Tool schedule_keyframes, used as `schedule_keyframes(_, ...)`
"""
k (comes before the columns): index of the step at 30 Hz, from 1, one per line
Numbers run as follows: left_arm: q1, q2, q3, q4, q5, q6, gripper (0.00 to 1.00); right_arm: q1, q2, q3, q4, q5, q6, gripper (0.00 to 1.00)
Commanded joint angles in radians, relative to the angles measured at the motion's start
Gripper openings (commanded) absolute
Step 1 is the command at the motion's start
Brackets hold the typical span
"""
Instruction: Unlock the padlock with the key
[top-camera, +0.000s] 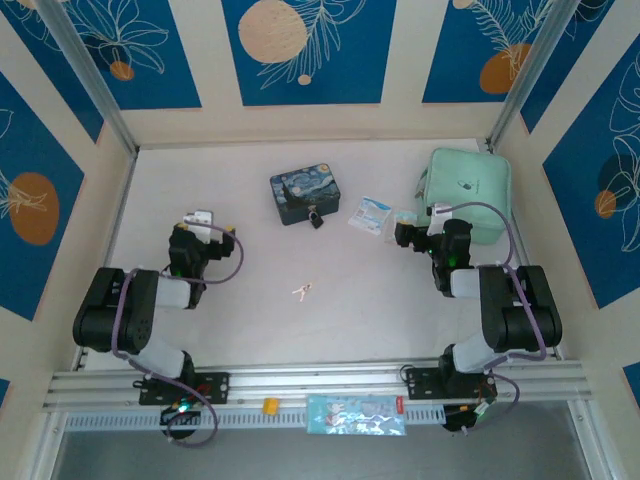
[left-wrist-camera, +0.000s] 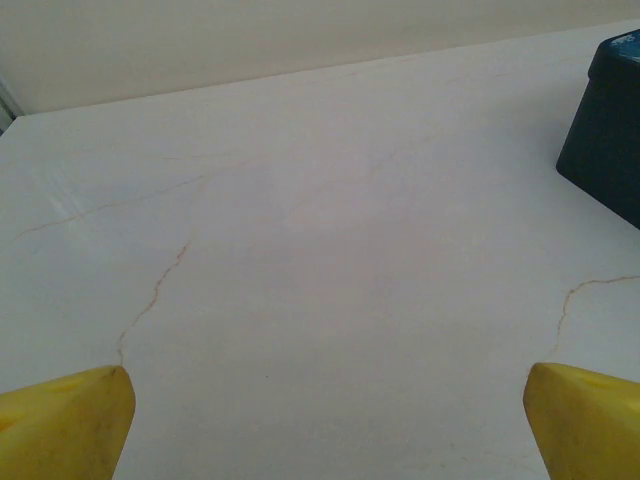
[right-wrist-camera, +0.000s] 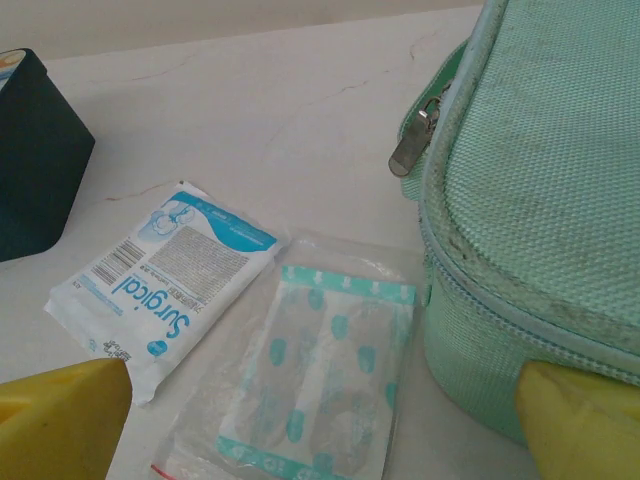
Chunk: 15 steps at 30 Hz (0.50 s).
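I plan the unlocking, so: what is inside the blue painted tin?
The tin is shut, so its inside is hidden. Only its painted outside shows, with the padlock at its near edge.

**Padlock and key: two items, apart**

1. Padlock (top-camera: 316, 219): tiny, black body, thin shackle pointing away from the arms. It sits against the near edge of the blue painted tin (top-camera: 303, 192); too small to tell if it is latched.
2. Key (top-camera: 302, 291): tiny, pale, thin, forked. It lies flat on the bare counter (top-camera: 380, 300), mid-table, well apart from the padlock.
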<state>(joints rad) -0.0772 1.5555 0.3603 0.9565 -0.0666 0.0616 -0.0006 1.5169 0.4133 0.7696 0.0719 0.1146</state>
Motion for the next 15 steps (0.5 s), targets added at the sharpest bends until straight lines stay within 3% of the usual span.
schedule_keyframes(1,-0.007,0.009,0.008,-0.001,0.022,0.010,0.99,-0.005,0.004,0.012,0.022,-0.021,-0.020,0.99)
schedule_keyframes(15,-0.001,0.009,0.016,-0.018,0.021,0.001,0.99,-0.012,0.005,0.014,0.020,-0.035,-0.016,0.99)
